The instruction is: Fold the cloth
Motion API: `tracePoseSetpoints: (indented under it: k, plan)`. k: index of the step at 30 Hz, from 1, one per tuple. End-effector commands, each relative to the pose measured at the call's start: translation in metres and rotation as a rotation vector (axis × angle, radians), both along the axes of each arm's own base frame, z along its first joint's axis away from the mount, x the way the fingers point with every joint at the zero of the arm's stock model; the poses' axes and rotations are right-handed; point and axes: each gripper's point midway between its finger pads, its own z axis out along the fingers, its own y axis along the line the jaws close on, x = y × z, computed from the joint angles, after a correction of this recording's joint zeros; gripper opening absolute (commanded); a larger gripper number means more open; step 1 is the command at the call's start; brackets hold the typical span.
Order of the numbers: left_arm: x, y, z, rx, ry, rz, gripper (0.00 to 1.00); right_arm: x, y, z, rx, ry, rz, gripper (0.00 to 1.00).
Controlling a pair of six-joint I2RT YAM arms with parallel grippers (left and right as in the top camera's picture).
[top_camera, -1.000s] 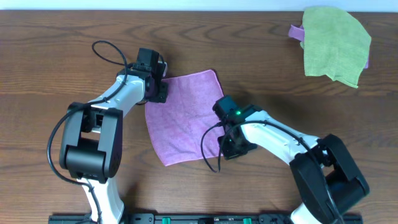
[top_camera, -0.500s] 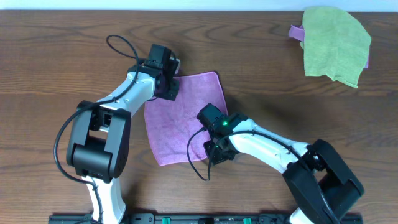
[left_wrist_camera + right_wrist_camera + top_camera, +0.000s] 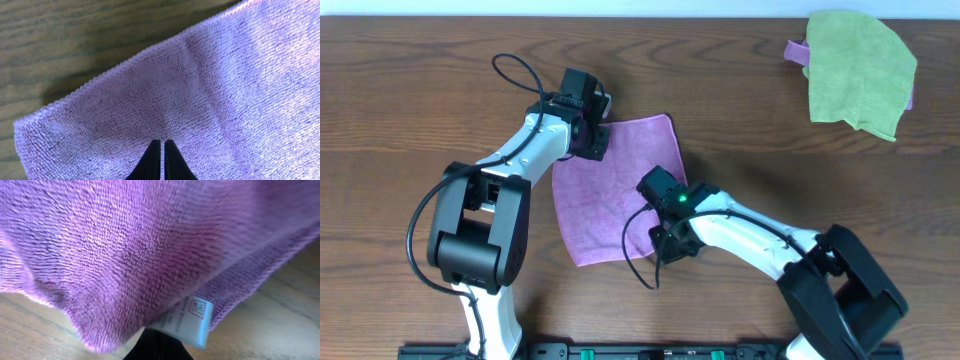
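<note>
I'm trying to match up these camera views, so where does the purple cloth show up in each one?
Overhead: the cloth lies spread left of centre on the table.
Left wrist: the cloth fills the right and bottom; bare wood at top left.
Right wrist: the cloth covers the top and left; wood at lower right.
Shared landmark: the brown wood table, visible beside the cloth's edge in every view.
</note>
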Motion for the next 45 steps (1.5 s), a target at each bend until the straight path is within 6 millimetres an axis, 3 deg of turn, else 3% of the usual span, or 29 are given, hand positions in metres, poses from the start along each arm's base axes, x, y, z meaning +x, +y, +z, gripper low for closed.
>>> tracePoseSetpoints:
  k: [1,8,11,12,17,19,23,26,34,40,45]
  plan:
    - [0.004,0.001,0.000,0.009,-0.001,-0.010,0.06,0.017,-0.009,0.025,0.023,-0.082,-0.059,0.01]
    - [0.003,0.001,0.000,0.002,0.007,0.011,0.06,0.042,-0.022,0.078,0.100,-0.245,-0.116,0.01]
    - [0.001,-0.001,-0.001,-0.010,0.019,0.019,0.06,0.052,-0.017,0.090,0.142,-0.301,-0.112,0.08]
    - [0.000,-0.001,-0.001,-0.011,0.024,0.026,0.06,0.056,-0.014,0.092,0.156,-0.316,-0.106,0.02]
    - [-0.009,-0.003,-0.002,-0.030,0.068,0.035,0.06,0.087,-0.007,0.105,0.223,-0.433,-0.113,0.01]
    - [-0.012,-0.004,-0.002,-0.041,0.081,0.046,0.06,0.098,-0.012,0.103,0.231,-0.441,-0.139,0.01]
    - [-0.018,-0.005,0.003,-0.052,0.102,0.051,0.06,0.111,-0.020,0.080,0.224,-0.398,-0.167,0.02]
    - [-0.027,-0.002,0.015,-0.048,0.117,0.054,0.06,0.121,-0.015,0.067,0.243,-0.375,-0.168,0.01]
    - [-0.044,-0.006,0.054,-0.108,0.110,0.069,0.06,0.167,0.010,0.075,0.266,-0.411,-0.097,0.01]
    - [-0.075,0.003,0.043,-0.103,0.153,0.098,0.06,0.201,0.016,0.074,0.247,-0.409,-0.080,0.01]
    - [-0.103,0.011,0.034,-0.115,0.156,0.134,0.06,0.219,0.012,0.062,0.242,-0.396,-0.094,0.01]
